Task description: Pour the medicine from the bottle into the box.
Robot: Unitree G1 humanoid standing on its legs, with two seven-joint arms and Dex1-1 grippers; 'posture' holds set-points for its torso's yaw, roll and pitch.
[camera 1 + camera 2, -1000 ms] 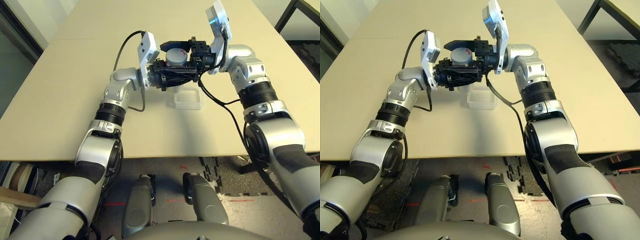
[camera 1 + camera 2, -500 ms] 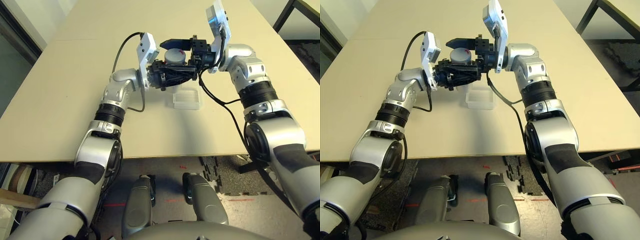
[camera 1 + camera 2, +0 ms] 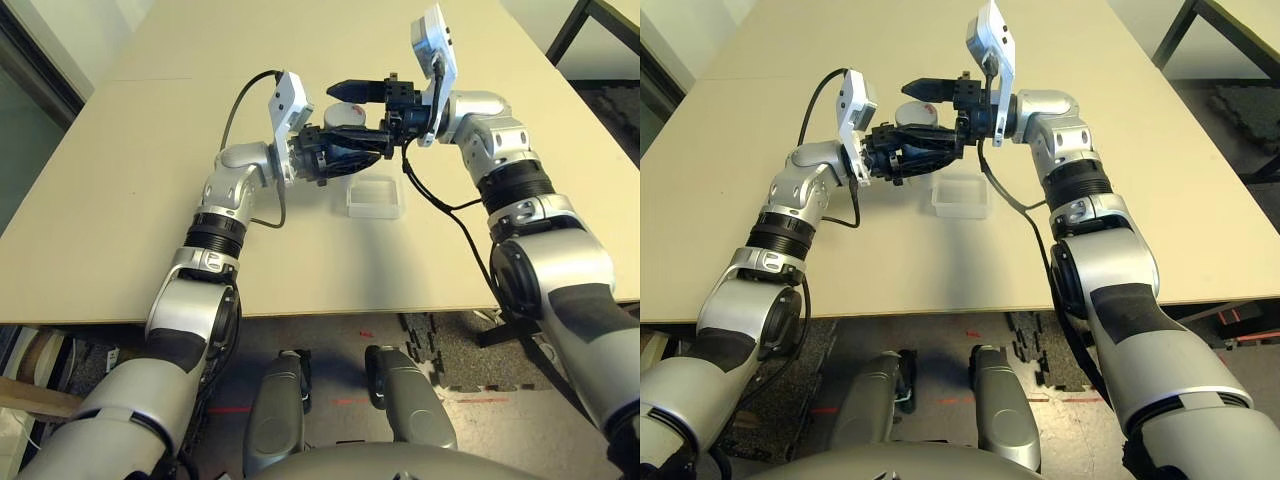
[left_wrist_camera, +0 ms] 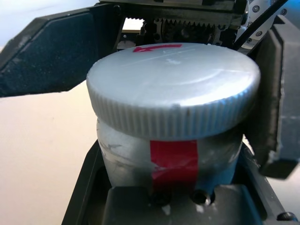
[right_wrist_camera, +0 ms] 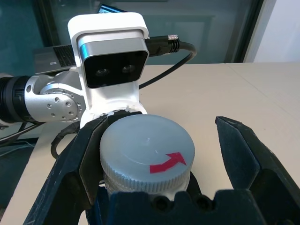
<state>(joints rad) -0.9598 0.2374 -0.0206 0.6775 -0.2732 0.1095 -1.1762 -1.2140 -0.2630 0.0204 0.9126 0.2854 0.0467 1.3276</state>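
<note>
My left gripper (image 3: 335, 140) is shut on the silver-grey bottle (image 4: 174, 154), gripping its body low down beside the red tape. I hold it in the air above the table, and its ribbed grey cap (image 5: 147, 154), marked with a red arrow, is on. My right gripper (image 5: 157, 164) is open around the cap. One finger (image 5: 70, 173) stands close against the cap's side and the other finger (image 5: 246, 157) stands clear of it. The clear square box (image 3: 374, 197) rests on the table just below and in front of the bottle. The medicine is hidden.
The beige table (image 3: 120, 170) stretches wide on all sides of the box. A dark frame (image 3: 590, 20) stands beyond its far right corner. Black cables (image 3: 440, 200) hang from both wrists near the box.
The left gripper with the bottle has shifted slightly left and down. The right gripper has stayed open around the cap. The box has not moved.
</note>
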